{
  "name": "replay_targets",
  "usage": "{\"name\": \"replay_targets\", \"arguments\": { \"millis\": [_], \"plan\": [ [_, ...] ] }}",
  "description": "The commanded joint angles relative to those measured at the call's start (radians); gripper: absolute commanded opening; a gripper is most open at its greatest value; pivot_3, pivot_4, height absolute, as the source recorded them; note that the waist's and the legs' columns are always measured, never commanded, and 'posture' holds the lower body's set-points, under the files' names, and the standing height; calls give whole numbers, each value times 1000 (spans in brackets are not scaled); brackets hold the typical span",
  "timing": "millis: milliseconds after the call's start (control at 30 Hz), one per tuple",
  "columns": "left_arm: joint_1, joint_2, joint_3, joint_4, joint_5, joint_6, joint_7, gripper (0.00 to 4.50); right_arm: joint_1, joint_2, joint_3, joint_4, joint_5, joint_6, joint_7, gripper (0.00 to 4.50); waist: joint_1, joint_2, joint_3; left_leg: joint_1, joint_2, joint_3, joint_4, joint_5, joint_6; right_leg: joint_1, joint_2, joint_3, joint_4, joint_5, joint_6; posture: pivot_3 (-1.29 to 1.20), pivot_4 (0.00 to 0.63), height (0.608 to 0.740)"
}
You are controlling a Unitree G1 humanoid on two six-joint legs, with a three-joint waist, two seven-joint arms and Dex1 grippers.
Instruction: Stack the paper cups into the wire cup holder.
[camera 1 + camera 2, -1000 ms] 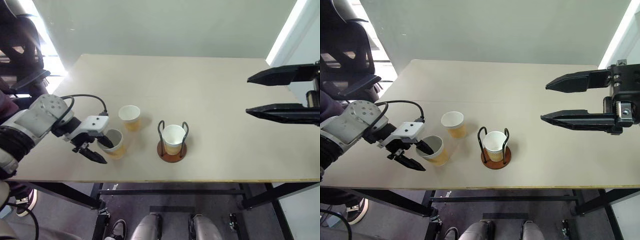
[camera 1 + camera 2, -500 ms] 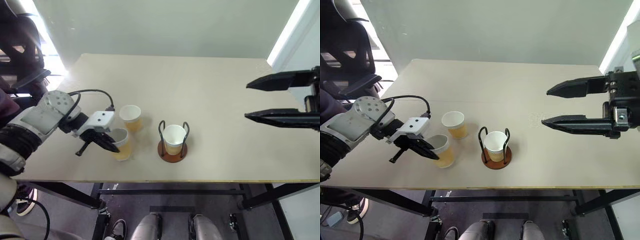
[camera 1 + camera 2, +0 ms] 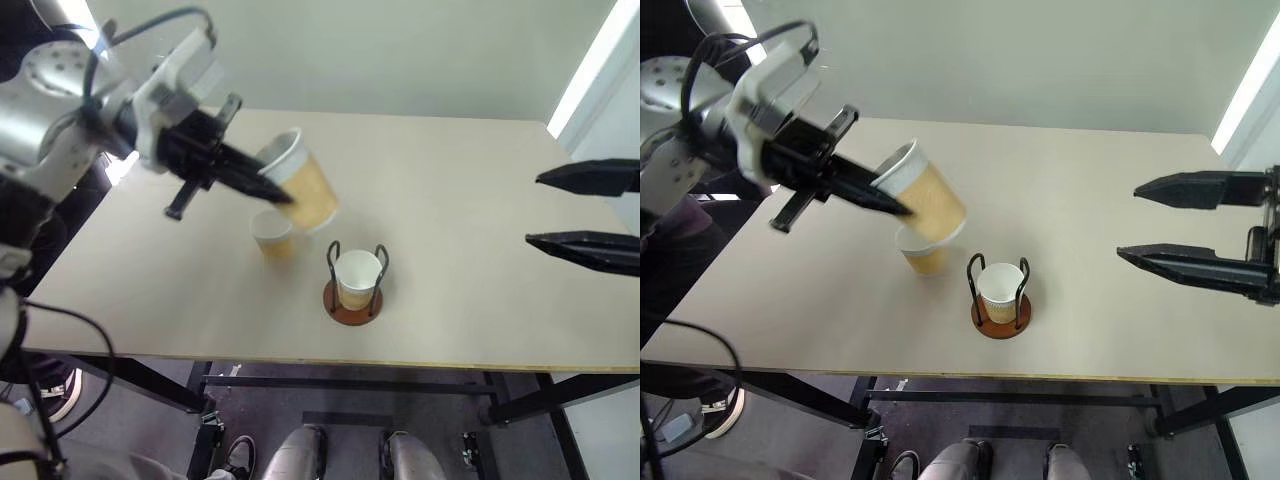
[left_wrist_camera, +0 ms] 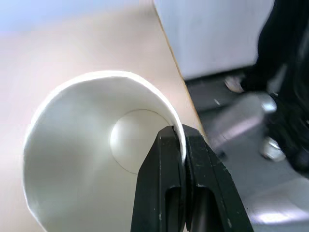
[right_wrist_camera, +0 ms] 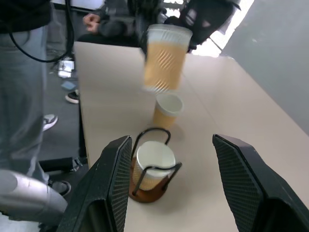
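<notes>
Holding one paper cup (image 3: 303, 187) aloft: your left gripper (image 3: 262, 186) is clamped on its rim wall, one finger inside, one outside, cup tilted and clear of the table (image 3: 470, 330).

Near to far: the wire cup holder (image 3: 354, 282) sits near the front edge with one cup (image 3: 357, 273) already seated between its loops. Just behind it and to the left stands the third cup (image 3: 271, 234), upright on the table. The held cup hangs above and slightly behind that one. Your right gripper (image 3: 585, 212) hovers off the right side, jaws wide apart, empty.

Risks as I read them:
- Grip is a thin pinch on one wall; a fast swing likely lets the cup pivot or slip.
- Cup is tilted, so it needs levelling before descent, or its base catches the seated cup's rim or a wire loop.
- A low path over the standing cup could knock it over.
- Pushing down off-centre may shove the holder toward the front edge, which is close.

Room: back and right of the table are open; approach from above.
</notes>
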Motion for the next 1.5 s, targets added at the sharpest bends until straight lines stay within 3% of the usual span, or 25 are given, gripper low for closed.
{"name": "replay_targets", "arguments": {
  "millis": [33, 467, 833, 1500],
  "plan": [
    [-53, -62, -66, 73, 16, -83, -29, 34, 48, 20, -149, -48, 70, 44, -73, 2704, -4, 2, 0, 0, -1, 0, 0, 0, 1, 0, 0, 2, 0, 0, 0, 0, 150, 740],
    [-176, -314, -363, 259, 10, -320, -29, 34, 232, -32, -371, -144, 402, 40, -397, 2704, 5, 2, 2, -7, -5, 2, 8, -11, 13, 0, -3, 3, -2, -3, 19, 0, 150, 740],
    [-247, -325, -550, 243, -43, -415, -29, 34, 352, -54, -480, -173, 535, 11, -542, 2704, 9, 2, 1, -12, -6, 7, 24, -23, 22, 2, -6, 3, -3, -5, 27, 0, 150, 740],
    [-275, -390, -701, 228, -70, -516, -29, 34, 450, -60, -508, -233, 629, -72, -677, 2704, 11, 3, 2, -6, -8, 15, 35, -39, 27, 10, -13, 2, -2, -5, 32, 0, 150, 740]
  ]
}}
